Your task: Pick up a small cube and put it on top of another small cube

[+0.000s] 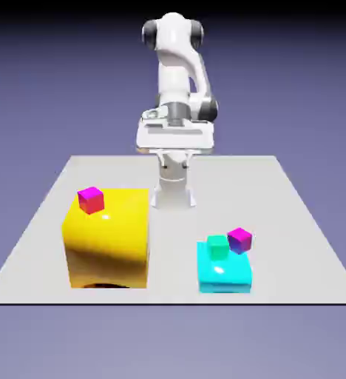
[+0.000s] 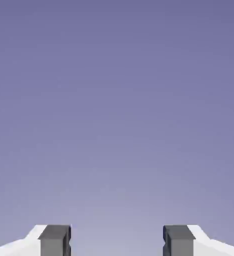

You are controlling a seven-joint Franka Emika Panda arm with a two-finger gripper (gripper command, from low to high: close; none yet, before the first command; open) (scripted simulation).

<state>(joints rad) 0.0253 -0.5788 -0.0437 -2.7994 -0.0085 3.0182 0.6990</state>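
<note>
The small cube shows as a single magenta cube with a shaded purple-blue side, just right of the green cube in the exterior view, at the cyan block's far right corner, its exact footing unclear.

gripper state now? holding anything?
Gripper: open, jaws wide apart, nothing between them; only backdrop ahead in the hand view.
</note>
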